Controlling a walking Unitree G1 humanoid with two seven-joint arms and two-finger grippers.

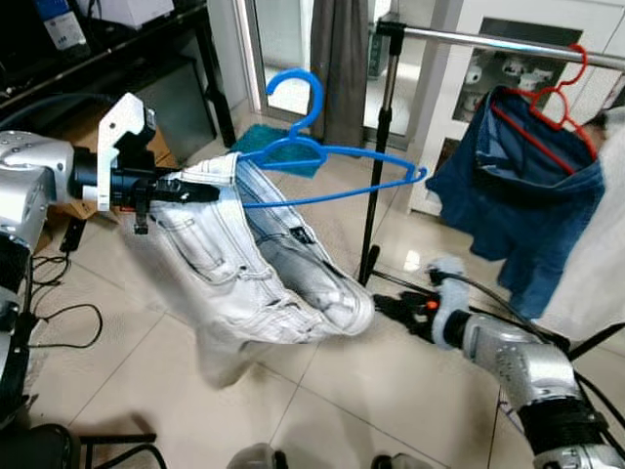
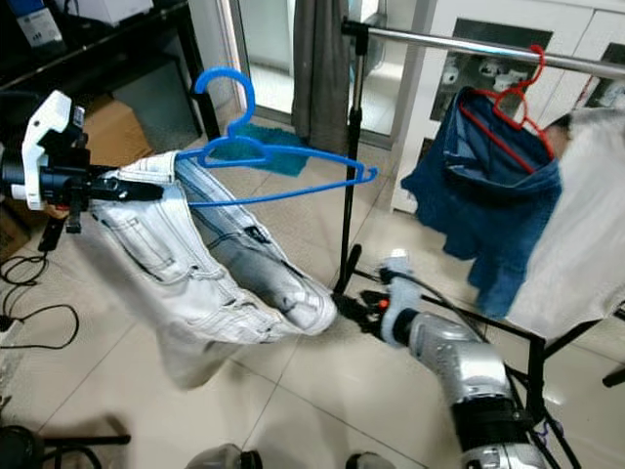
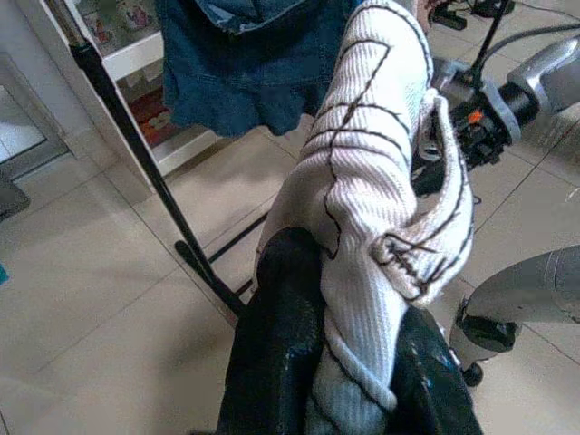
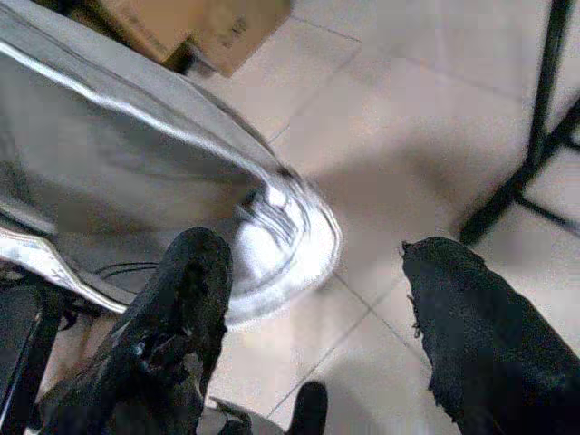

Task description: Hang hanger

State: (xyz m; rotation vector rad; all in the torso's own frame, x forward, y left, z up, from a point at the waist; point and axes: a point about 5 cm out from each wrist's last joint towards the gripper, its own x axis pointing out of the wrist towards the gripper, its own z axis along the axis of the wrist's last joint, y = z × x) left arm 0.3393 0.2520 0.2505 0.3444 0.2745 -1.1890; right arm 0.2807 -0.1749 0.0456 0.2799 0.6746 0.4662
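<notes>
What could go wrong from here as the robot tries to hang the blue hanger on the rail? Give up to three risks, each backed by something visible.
1. The left end effector grips the pale jeans, not the blue hanger; the hanger could slip free.
2. The rail stands high and far to the right, so the reach may fall short.
3. The jeans hang low beside the open right end effector and could snag on it.

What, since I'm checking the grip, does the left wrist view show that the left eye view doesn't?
Left wrist view: the left gripper clamped on the pale jeans' seamed band, close up. Left eye view: the blue hanger, the rail overhead and the red hanger on it. Both: the jeans, the dark blue garment, the rack's upright pole and the right gripper.
</notes>
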